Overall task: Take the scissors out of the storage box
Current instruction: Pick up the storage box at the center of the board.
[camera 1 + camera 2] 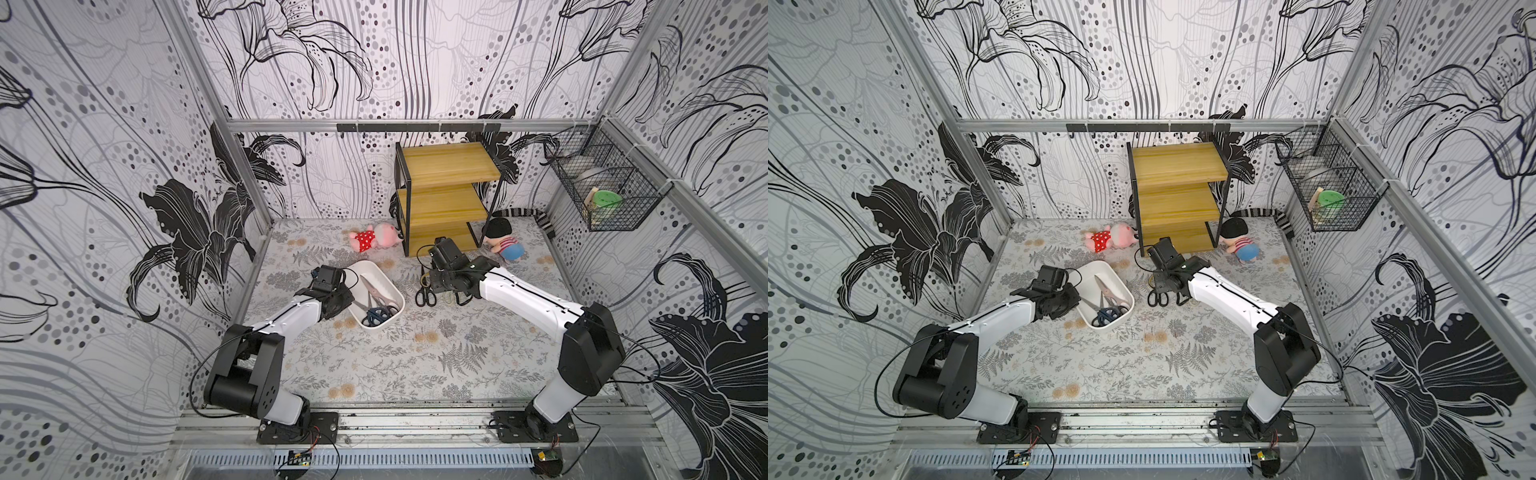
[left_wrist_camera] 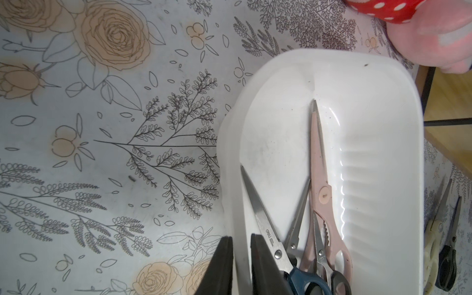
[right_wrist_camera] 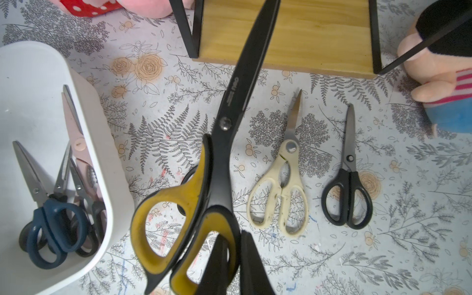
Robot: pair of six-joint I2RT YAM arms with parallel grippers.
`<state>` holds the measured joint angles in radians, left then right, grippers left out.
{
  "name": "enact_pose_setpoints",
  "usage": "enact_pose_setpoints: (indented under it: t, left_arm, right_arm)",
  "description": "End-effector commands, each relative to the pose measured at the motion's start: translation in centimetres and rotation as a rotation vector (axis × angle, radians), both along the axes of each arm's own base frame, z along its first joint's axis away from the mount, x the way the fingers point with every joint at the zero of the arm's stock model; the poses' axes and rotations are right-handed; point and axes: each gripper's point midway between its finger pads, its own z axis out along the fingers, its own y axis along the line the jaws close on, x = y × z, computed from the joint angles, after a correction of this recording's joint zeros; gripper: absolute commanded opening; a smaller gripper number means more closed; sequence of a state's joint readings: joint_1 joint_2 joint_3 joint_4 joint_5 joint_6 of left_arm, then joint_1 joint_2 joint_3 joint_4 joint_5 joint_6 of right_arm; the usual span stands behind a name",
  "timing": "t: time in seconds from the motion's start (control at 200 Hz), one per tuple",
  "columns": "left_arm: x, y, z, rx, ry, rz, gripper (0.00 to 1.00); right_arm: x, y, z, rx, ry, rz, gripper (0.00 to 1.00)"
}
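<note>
The desk (image 1: pixel 415 365), covered in a floral print, carries a wooden shelf (image 1: pixel 449 166) at its back. In front of the shelf and toward the left arm sits the white storage box (image 1: pixel 372 270), set at an angle. The left tool (image 2: pixel 241 237) is closing on the box's side wall, with one finger outside and one inside. Several pairs lie in the box with their handles bunched at the near end: the pale pink scissors (image 2: pixel 318 158), the longest, a dark blue-handled pair (image 2: pixel 304 281), and black-handled ones beside them.

The right tool (image 3: pixel 233 233) grips the yellow-black scissors (image 3: pixel 222 143) by a handle loop, above the desk and just right of the box, blades closed and pointing toward the shelf. Beyond them, flat on the desk, lie the cream scissors (image 3: pixel 281 201) and, beside those, smaller black scissors (image 3: pixel 347 194).
</note>
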<state>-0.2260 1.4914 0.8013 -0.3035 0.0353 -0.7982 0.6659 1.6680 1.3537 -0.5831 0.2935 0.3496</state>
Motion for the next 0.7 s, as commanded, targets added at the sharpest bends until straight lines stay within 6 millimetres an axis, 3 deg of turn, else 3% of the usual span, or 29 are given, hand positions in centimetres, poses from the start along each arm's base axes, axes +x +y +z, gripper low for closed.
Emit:
enact_pose_setpoints:
  t: [0.0, 0.035, 0.32, 0.335, 0.38, 0.541, 0.696]
  left_arm:
    - [0.9, -0.2, 0.5, 0.006, -0.033, -0.003, 0.05]
    - [0.9, -0.2, 0.5, 0.005, -0.033, 0.0, 0.0]
    - [1.0, 0.2, 2.6, 0.02, -0.067, 0.008, 0.0]
    - [1.1, 0.3, 2.8, 0.024, -0.072, 0.006, 0.0]
    - [1.1, 0.5, 3.4, 0.037, -0.08, 0.003, 0.0]
    - [0.4, 2.6, 5.0, 0.061, -0.102, 0.018, 0.0]
    - [-1.2, 5.1, 5.1, 0.088, -0.108, 0.04, 0.0]
  right_arm:
    - [0.1, -0.6, 0.6, -0.019, -0.016, -0.008, 0.0]
    - [0.1, -0.6, 0.7, -0.019, -0.017, -0.005, 0.0]
    - [0.3, 0.3, 1.2, 0.005, -0.017, 0.032, 0.0]
    - [0.4, 0.4, 0.2, -0.007, 0.003, 0.035, 0.0]
    - [0.5, 0.9, 0.1, 0.002, 0.01, 0.048, 0.0]
    - [0.4, 3.2, -0.7, 0.069, 0.055, 0.127, 0.0]
    - [0.3, 5.4, -2.2, 0.117, 0.107, 0.207, 0.0]
